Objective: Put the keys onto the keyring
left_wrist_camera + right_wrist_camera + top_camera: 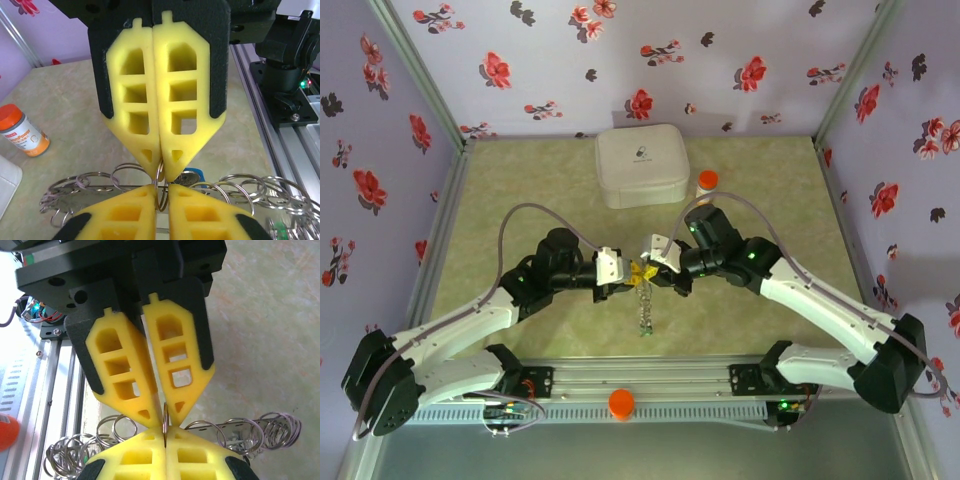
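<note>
Keyring (642,303), grey chain of loops, table centre, near side of white case (642,166): one loop clamped tip-to-tip between closed left gripper (628,275) and closed right gripper (652,266), seemingly steadied for threading keys; remainder trails nearward.

Lab test booth, floral paper walls (520,60), aluminium rail (640,385)

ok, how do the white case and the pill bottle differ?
The white case is far bigger and lies flat; the pill bottle stands upright. The case is square and white; the bottle is round with an orange cap. Both sit side by side at the table's far end.
</note>
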Controlling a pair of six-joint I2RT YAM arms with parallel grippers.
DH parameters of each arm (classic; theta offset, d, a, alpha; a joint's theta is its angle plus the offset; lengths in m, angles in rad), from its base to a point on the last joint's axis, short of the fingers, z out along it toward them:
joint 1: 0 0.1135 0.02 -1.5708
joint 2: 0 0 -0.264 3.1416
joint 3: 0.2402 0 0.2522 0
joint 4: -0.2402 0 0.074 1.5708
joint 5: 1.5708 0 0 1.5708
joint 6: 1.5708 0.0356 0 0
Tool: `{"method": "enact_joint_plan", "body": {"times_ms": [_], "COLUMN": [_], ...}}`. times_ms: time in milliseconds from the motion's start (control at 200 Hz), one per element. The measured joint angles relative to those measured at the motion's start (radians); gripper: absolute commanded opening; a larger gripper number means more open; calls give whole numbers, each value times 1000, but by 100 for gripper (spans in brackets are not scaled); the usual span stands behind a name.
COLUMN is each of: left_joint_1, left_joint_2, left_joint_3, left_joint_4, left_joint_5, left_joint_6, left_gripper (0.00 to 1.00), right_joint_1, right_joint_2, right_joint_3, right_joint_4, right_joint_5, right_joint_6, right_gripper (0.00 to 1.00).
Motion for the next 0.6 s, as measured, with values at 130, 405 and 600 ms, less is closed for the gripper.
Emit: {"method": "enact_joint_plan", "body": {"times_ms": [130,405,600], "left_joint_1": [0,0,0], "left_joint_2": [0,0,0], "left_joint_3": [0,-23,-45], "left_joint_4": [-1,86,143], "left_joint_5": [6,8,14], "left_joint_6": [-4,-34,-60], "left_gripper": [0,0,0], "right_joint_1": [0,-60,-66], "right_joint_2": [-2,-125,-141], "right_joint_3": [-1,-164,-198], "right_joint_4": [2,225,293], "right_joint_5": [3,-72,-84], "right_joint_6": [-6,69,105], "right_gripper": [16,20,18]}}
